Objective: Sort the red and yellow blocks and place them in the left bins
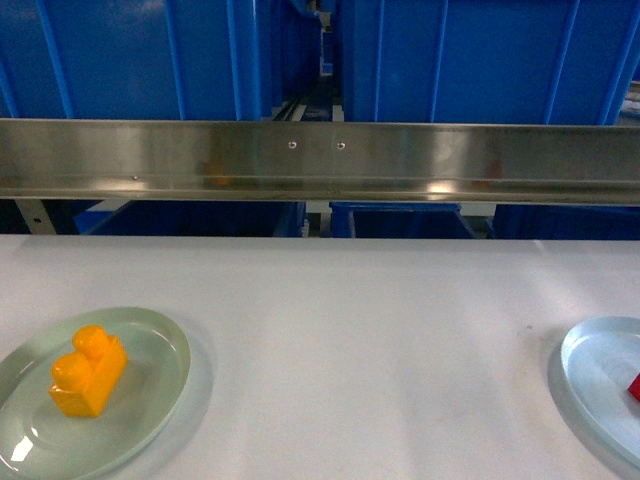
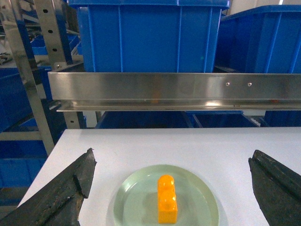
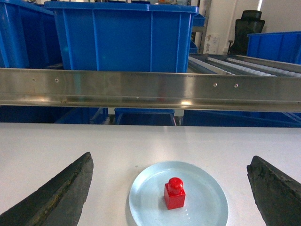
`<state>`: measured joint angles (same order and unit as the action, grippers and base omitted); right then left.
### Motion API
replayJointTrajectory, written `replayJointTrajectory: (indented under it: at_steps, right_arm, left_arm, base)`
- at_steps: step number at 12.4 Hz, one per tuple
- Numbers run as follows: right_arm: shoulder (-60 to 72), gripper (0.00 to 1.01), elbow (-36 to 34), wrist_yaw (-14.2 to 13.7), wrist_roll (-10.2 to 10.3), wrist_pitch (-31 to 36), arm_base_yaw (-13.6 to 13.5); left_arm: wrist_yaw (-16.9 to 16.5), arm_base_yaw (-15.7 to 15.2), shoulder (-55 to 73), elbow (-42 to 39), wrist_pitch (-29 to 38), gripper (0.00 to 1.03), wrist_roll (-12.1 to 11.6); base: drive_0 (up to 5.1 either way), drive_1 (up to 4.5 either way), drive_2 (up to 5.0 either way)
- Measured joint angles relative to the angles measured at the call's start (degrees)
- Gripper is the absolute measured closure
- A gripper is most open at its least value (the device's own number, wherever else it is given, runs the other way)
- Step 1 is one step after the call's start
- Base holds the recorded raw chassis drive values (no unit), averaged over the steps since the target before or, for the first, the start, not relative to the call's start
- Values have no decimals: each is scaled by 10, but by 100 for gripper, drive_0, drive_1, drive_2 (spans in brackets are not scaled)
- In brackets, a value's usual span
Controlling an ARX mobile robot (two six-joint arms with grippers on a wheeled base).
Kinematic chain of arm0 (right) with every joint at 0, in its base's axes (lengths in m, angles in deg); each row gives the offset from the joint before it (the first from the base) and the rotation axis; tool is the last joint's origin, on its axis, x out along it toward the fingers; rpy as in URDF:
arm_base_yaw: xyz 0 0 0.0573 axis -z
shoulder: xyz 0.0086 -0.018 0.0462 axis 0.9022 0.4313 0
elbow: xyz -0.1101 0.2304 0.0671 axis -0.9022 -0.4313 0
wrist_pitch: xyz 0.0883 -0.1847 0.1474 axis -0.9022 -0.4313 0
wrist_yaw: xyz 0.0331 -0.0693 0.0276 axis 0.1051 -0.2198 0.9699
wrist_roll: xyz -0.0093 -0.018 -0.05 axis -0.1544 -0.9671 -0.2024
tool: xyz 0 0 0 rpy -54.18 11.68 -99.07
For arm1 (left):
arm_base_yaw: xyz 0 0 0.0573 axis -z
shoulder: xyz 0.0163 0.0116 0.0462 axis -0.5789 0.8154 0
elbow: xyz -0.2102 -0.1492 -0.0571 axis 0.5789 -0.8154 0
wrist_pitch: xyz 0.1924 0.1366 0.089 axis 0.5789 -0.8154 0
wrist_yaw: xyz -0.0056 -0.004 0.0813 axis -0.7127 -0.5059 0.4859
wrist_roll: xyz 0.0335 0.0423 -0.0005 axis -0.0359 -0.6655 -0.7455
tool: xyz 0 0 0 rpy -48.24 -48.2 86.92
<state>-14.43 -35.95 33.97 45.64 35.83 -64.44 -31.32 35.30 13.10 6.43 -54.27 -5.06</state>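
An orange-yellow block (image 1: 88, 373) with two studs lies on a pale green plate (image 1: 160, 345) at the table's front left. Only a sliver of the red block (image 1: 635, 385) shows at the right edge, on a pale blue plate (image 1: 595, 370). Big blue bins (image 1: 120, 60) stand behind a steel rail. Neither gripper shows in the head view. My left gripper (image 2: 172, 154) is open above and short of the yellow block (image 2: 167, 200), holding nothing. My right gripper (image 3: 171, 155) is open, with the red block (image 3: 175, 194) lying below it between the fingers, untouched.
A steel rail (image 1: 320, 160) runs across at the table's far edge, with another blue bin (image 1: 480, 60) behind it on the right and lower blue crates (image 1: 400, 220) under it. A perforated steel upright (image 2: 28, 80) stands left of the table.
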Motion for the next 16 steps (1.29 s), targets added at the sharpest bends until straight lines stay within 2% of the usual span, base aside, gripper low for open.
replayJointTrajectory:
  at_steps: [6, 7, 8, 10, 11, 12, 13, 15, 16]
  right_arm:
    - [0, 3, 0, 0, 0, 0, 0]
    - [20, 3, -1, -18, -5, 53, -18]
    - [93, 3, -1, -21, -12, 136, -35]
    - [228, 3, 0, -30, -18, 264, -38]
    - [272, 3, 1, -35, -23, 299, -57]
    - [313, 3, 2, -42, -30, 321, -73]
    - [363, 3, 14, -38, -32, 347, -70]
    - [517, 3, 74, -9, -55, 449, -60]
    - [609, 3, 111, 11, -64, 492, -43]
  left_arm:
    - [0, 0, 0, 0, 0, 5, 0]
    - [-92, -103, 64, 0, 90, 5, 16]
    - [-162, -176, 156, 0, 185, 5, 33]
    - [-255, -254, 309, 0, 330, 5, 70]
    - [-287, -280, 371, 5, 368, 5, 93]
    - [-310, -292, 414, 18, 381, 5, 108]
    - [-315, -290, 445, 39, 386, 5, 121]
    - [-300, -244, 546, 102, 433, 5, 121]
    - [-274, -212, 616, 139, 465, 5, 116]
  base:
    - [0, 0, 0]
    - [0, 0, 0]
    - [0, 0, 0]
    - [0, 0, 0]
    - [0, 0, 0]
    - [0, 0, 0]
    - [0, 0, 0]
    - [0, 0, 0]
    - [0, 0, 0]
